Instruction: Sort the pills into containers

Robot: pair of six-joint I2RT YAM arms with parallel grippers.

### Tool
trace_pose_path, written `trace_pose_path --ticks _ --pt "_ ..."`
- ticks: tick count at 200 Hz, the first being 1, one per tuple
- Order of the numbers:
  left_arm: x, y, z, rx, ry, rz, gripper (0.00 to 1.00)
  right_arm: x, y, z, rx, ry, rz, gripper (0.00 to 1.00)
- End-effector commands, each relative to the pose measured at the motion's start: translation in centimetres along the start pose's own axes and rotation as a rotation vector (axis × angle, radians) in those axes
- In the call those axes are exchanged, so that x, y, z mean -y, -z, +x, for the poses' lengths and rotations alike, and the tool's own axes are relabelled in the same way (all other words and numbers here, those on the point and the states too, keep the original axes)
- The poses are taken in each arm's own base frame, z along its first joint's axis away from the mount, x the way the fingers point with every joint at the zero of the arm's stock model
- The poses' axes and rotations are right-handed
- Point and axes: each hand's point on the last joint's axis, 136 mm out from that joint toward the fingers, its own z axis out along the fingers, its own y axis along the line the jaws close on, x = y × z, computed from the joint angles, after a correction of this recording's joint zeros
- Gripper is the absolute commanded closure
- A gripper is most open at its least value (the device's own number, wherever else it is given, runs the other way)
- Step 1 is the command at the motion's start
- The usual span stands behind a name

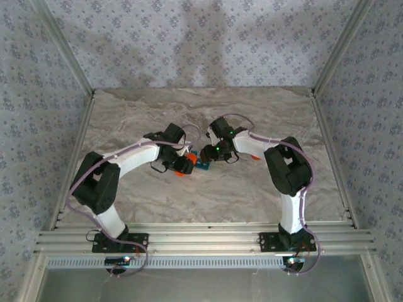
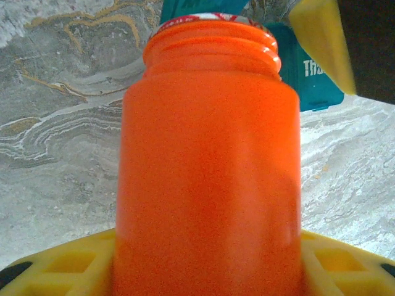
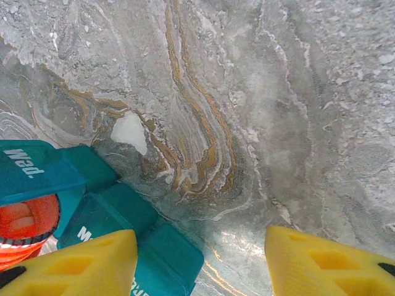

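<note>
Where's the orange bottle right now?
The orange plastic pill bottle is in the left pincer, near the middle of the top view, its mouth beside the teal plastic compartment strip.

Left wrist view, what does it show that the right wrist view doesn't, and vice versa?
Left wrist adds: the threaded neck and side of the orange cylindrical plastic pill bottle, clamped in the left gripper. Right wrist adds: a teal lid lettered Wed and a white patch on the grey marble table. Shared: that bottle, the teal plastic compartment strip, the table.
</note>
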Motion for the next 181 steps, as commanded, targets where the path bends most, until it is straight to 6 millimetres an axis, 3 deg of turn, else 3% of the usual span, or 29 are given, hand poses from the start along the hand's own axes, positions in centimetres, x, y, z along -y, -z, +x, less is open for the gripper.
trace_pose_path --ticks 1,136,181 --pt "0.1 0.5 1.2 -0.027 -0.003 -0.005 1.00 0.9 -0.9 0.9 -0.042 -0.013 0.015 0.41" --pt "0.1 0.7 1.7 -0.048 0.001 -0.011 1.00 0.7 -1.1 1.4 -0.055 -0.011 0.012 0.41" --pt "-0.4 0.6 2.7 -0.114 0.015 -0.043 1.00 0.7 -1.1 1.5 -0.054 -0.010 0.011 0.41"
